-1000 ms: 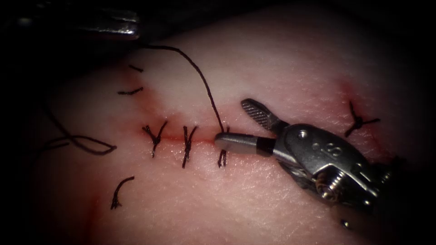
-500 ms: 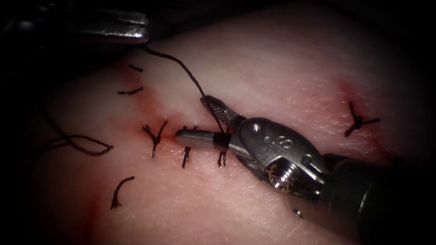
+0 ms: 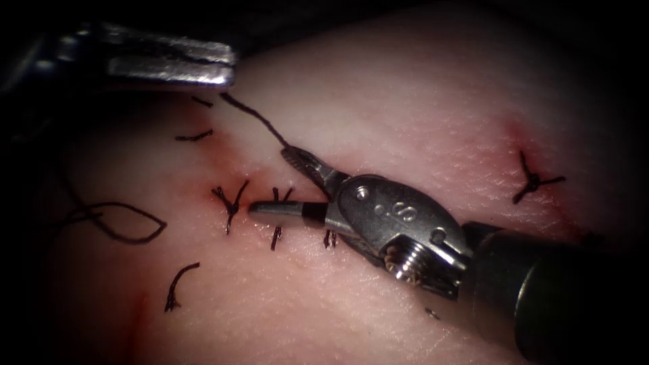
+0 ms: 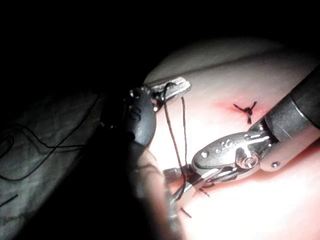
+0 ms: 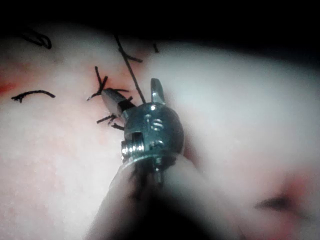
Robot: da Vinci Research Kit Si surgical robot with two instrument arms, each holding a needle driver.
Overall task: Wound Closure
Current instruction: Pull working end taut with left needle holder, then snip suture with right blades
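On the tissue (image 3: 419,101) the cut (image 3: 260,203) runs crosswise, closed by three dark stitches (image 3: 230,203). My right tool (image 3: 270,180) lies along the cut with its jaws open. The thread (image 3: 253,118) passes between them, just above the stitches. That thread climbs up and left to my left tool (image 3: 223,67), whose jaws are shut on it at the tissue's far edge. The left wrist view has the left tool (image 4: 175,89) gripping two strands of thread (image 4: 172,130) that drop to the right tool (image 4: 220,155). In the right wrist view the open right tool (image 5: 131,90) straddles the thread (image 5: 127,62).
A separate knotted stitch (image 3: 534,179) sits far right of the cut. Cut ends of thread (image 3: 177,287) lie left of the stitches, and another (image 3: 195,137) above them. A slack loop of thread (image 3: 128,223) lies at the left. Red fluid (image 3: 223,192) stains the cut.
My right tool has slid left along the cut, so its open jaws now enclose the thread. My left tool has come further in from the upper left, and the thread runs straighter.
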